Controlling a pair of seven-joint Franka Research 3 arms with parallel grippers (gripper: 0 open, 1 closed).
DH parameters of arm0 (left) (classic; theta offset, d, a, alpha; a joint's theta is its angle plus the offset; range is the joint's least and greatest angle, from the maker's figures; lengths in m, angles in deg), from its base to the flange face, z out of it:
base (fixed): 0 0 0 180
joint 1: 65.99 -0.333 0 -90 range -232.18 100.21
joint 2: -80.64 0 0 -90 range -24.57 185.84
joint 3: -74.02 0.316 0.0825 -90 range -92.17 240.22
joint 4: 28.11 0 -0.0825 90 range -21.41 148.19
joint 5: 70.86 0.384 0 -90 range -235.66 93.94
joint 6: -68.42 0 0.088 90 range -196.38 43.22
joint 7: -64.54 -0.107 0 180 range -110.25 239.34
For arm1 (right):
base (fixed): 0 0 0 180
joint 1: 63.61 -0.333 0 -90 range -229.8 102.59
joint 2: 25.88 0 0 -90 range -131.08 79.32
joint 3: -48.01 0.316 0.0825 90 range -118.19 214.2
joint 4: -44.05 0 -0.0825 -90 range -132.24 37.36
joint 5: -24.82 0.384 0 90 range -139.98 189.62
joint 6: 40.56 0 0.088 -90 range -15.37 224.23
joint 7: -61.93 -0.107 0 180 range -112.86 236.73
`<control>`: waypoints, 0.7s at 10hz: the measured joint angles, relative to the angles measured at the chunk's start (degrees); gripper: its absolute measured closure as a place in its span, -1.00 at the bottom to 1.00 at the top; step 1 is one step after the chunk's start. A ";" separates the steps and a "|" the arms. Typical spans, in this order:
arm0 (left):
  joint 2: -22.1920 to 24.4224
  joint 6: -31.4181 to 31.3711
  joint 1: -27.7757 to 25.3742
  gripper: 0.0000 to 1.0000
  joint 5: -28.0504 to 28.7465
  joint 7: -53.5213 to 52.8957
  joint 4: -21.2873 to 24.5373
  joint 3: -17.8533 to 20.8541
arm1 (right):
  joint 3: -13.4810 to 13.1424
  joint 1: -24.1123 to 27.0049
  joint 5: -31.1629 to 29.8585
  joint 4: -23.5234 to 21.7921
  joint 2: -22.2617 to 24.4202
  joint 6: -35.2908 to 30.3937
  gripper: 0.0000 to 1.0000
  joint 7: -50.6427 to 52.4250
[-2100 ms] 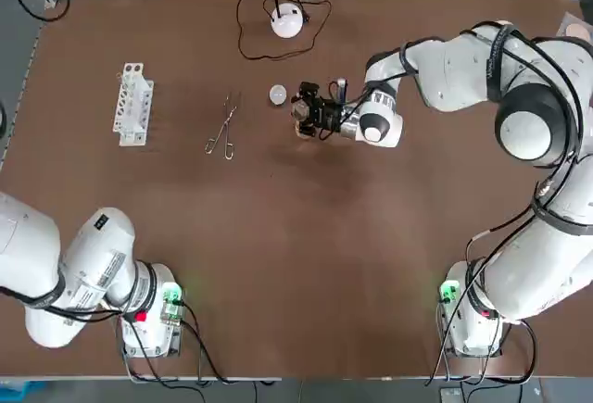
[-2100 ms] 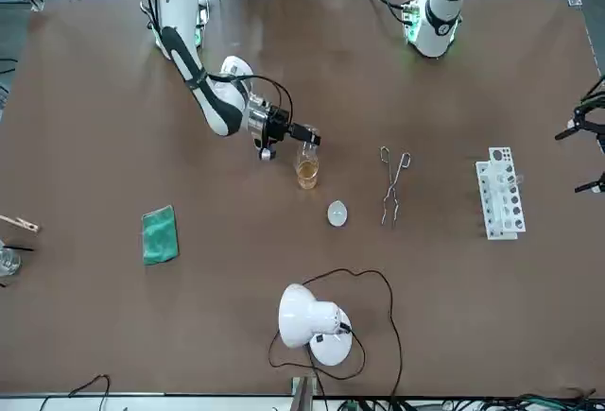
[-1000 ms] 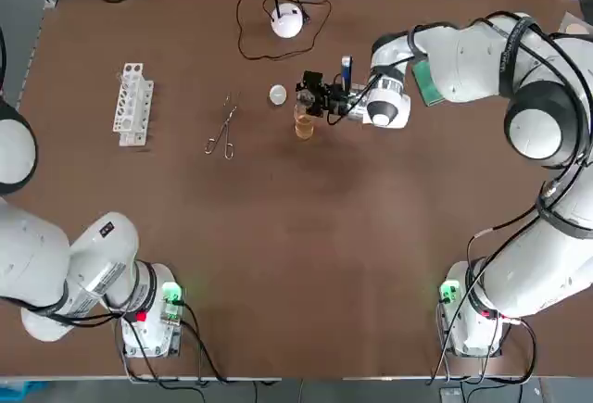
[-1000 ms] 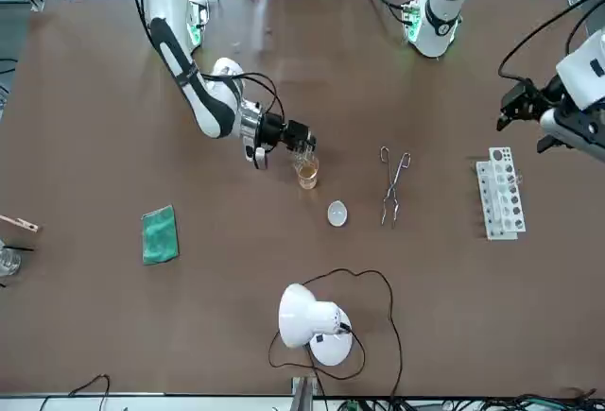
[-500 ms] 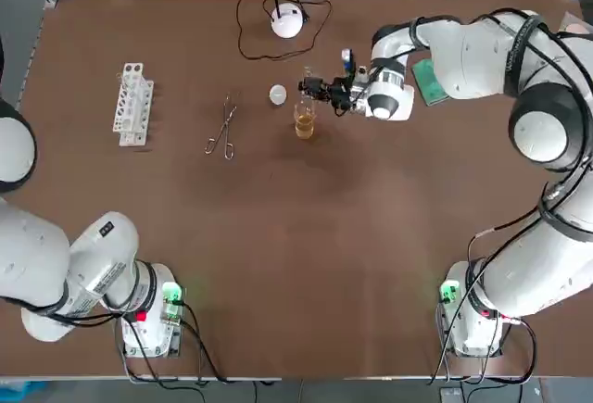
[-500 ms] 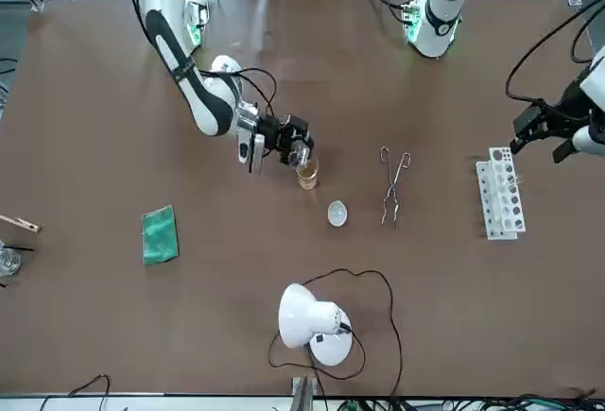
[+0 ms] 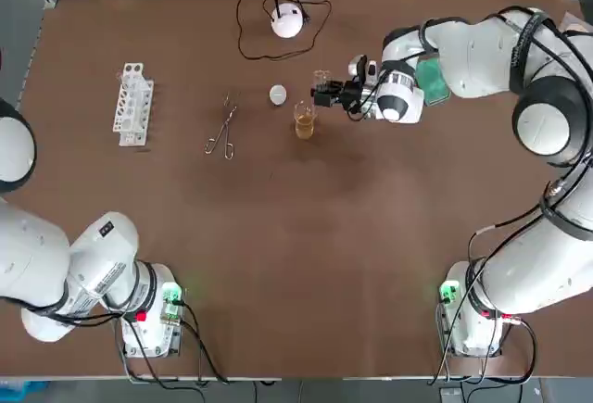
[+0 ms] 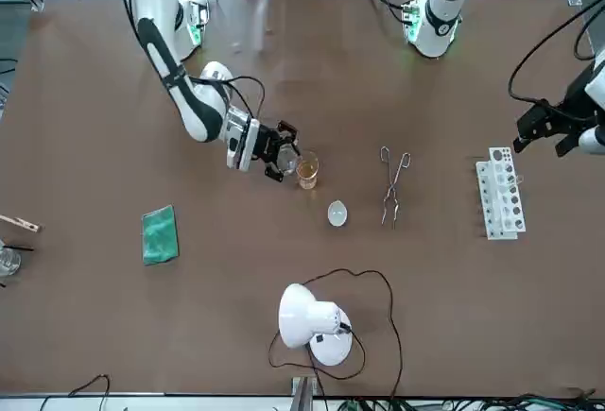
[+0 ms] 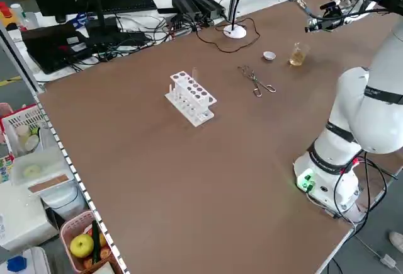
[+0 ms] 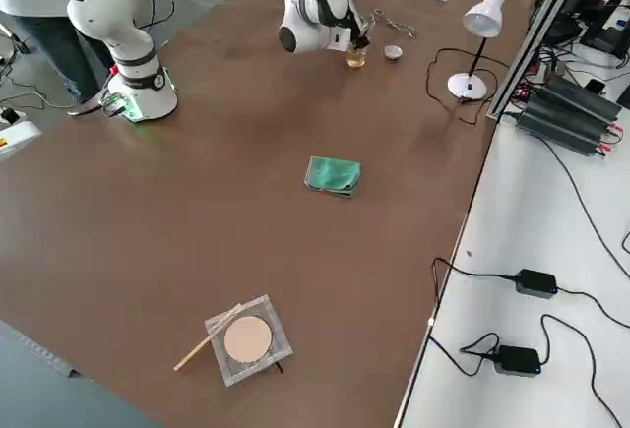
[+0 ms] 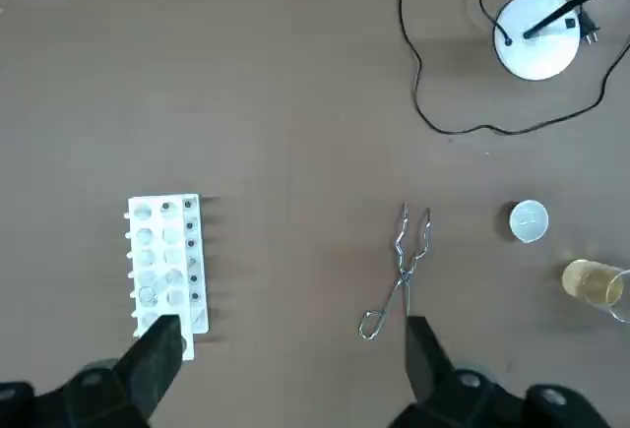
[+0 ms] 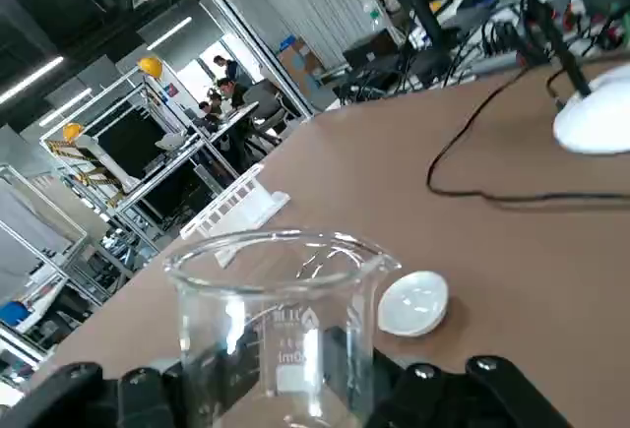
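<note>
Brown tabletop (image 7: 278, 236) seen from above: the right gripper (image 7: 323, 95) is clamped on an empty beaker (image 7: 321, 79), just beside the amber beaker (image 7: 304, 123).

Front view: the left gripper (image 8: 550, 128) hovers near the rack (image 8: 500, 194).

Left wrist view: its fingers (image 11: 157, 351) stand apart above the rack and tongs (image 11: 399, 275).

Right wrist view: the empty beaker sits in the grip, with a white lid (image 12: 413, 302) beyond it.

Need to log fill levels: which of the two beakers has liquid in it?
The free-standing beaker on the table: it holds amber liquid. The clear beaker between the jaws of the right gripper is empty.
</note>
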 joint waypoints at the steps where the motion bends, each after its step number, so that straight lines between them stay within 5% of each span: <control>1: 0.00 0.42 1.14 -1.00 0.00 0.00 0.00 1.20 | -0.07 2.15 -2.57 -1.06 0.02 -3.10 0.24 2.76; 7: -0.01 1.66 28.41 -1.00 0.21 0.03 -2.03 28.43 | -0.41 20.28 -27.03 -8.44 0.05 -17.01 0.24 12.79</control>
